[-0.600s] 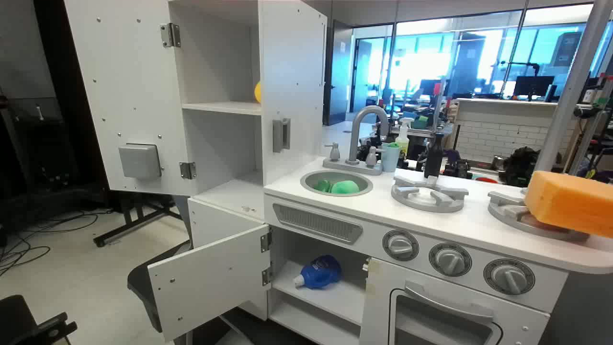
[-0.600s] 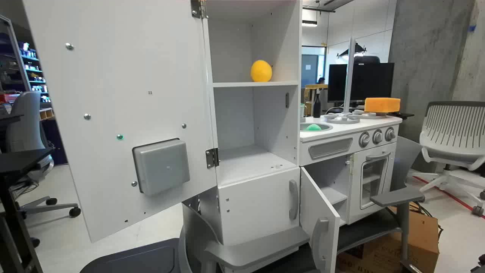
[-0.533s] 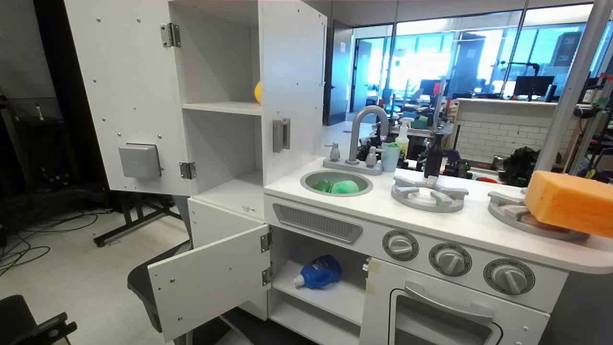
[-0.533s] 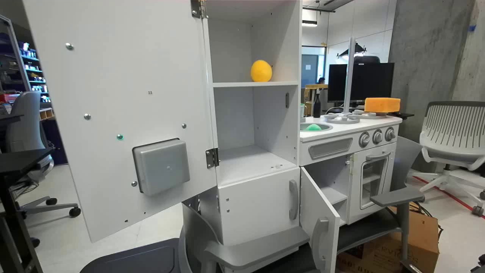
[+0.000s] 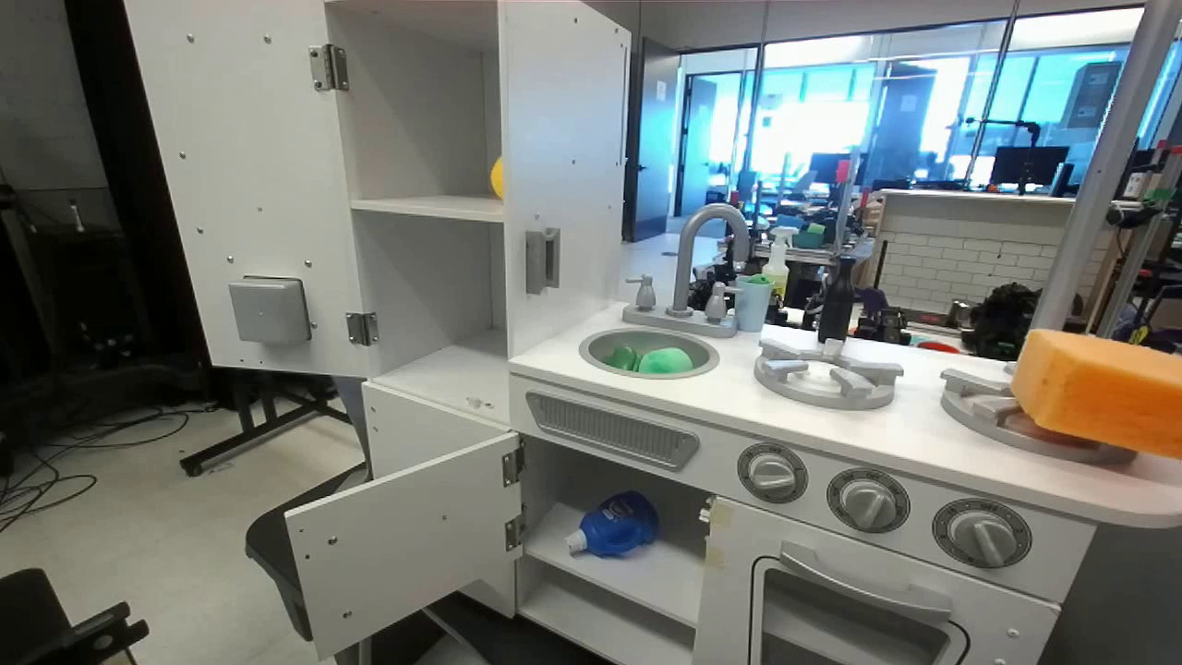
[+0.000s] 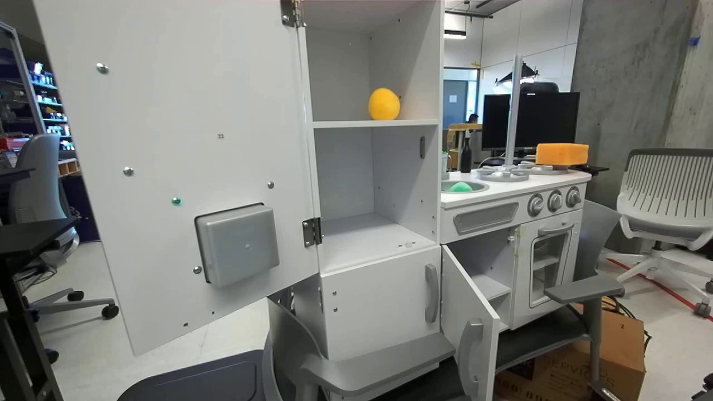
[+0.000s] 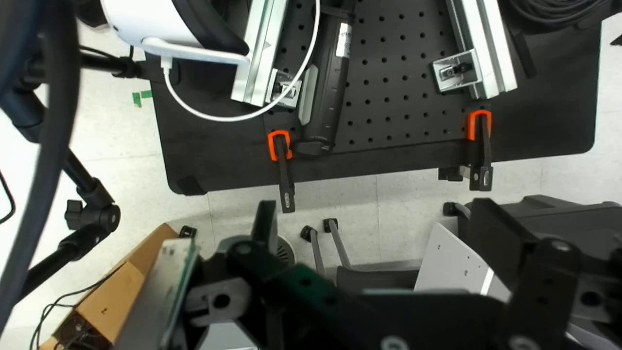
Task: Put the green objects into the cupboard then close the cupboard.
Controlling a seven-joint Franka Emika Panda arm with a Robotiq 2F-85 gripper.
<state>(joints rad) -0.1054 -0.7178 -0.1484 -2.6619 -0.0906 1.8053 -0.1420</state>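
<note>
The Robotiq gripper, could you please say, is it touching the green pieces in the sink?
Apart: an exterior view shows the green pieces in the sink, the gripper outside that frame.

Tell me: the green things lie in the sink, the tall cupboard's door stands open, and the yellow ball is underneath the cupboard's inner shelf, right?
Not quite: the yellow ball sits on top of the inner shelf, as both exterior views show. The green things do lie in the sink, and the cupboard door stands open.
</note>
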